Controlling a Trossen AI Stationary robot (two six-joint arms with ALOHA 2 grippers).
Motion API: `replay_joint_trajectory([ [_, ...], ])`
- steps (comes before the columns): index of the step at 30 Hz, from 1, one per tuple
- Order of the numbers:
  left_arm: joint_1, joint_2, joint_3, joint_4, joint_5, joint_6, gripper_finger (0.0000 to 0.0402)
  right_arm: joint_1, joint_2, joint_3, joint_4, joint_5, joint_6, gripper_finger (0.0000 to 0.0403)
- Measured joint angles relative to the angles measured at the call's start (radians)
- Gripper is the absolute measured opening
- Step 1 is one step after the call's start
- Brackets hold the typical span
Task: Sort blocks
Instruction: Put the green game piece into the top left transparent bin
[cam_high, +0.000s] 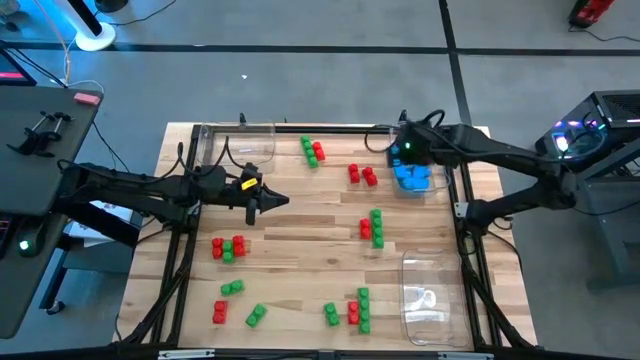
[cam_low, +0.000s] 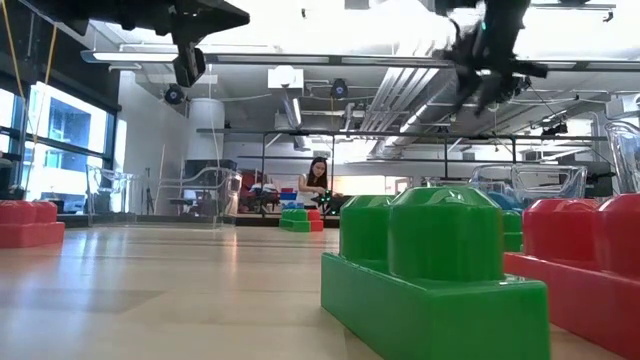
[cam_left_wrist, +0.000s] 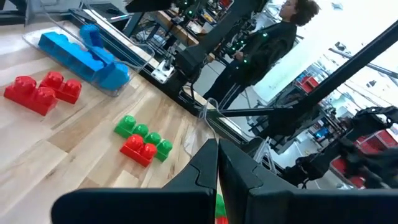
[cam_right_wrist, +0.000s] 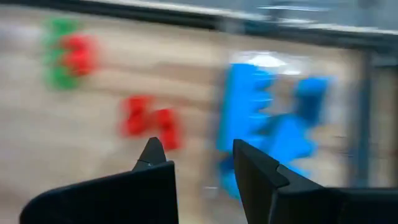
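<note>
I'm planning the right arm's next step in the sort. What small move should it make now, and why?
Probably lift clear of the blue blocks in the tray at the table's far right. The right gripper hovers over them with jaws apart and nothing between them, while red and green blocks lie loose on the table. The left gripper waits mid-table.

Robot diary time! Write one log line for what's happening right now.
task: sort blocks | right gripper: open, empty, above blue blocks in tray | left gripper: shut, empty, waiting mid-table | red and green blocks: loose on table

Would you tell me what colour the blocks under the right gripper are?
Blue blocks, lying beneath the right gripper; the high view shows them best.
</note>
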Motion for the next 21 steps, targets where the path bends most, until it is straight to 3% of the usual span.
replay_joint_trajectory([
  [4, 0.000, 0.000, 0.000, -0.002, 0.000, 0.013, 0.0000, 0.191, 0.006, -0.002, 0.068, -0.058, 0.090, 0.0076],
  [12, 0.000, 0.000, 0.000, -0.013, 0.017, 0.013, 0.0000, 0.590, 0.170, -0.065, -0.008, -0.076, 0.540, 0.0077],
  [16, 0.000, 0.000, 0.000, -0.022, 0.034, 0.013, 0.0000, 0.664, 0.264, -0.066, 0.027, -0.110, 0.627, 0.0104],
  [21, 0.000, 0.000, 0.000, -0.023, 0.049, 0.014, 0.0000, 0.657, 0.390, -0.066, 0.073, -0.175, 0.652, 0.0179],
])
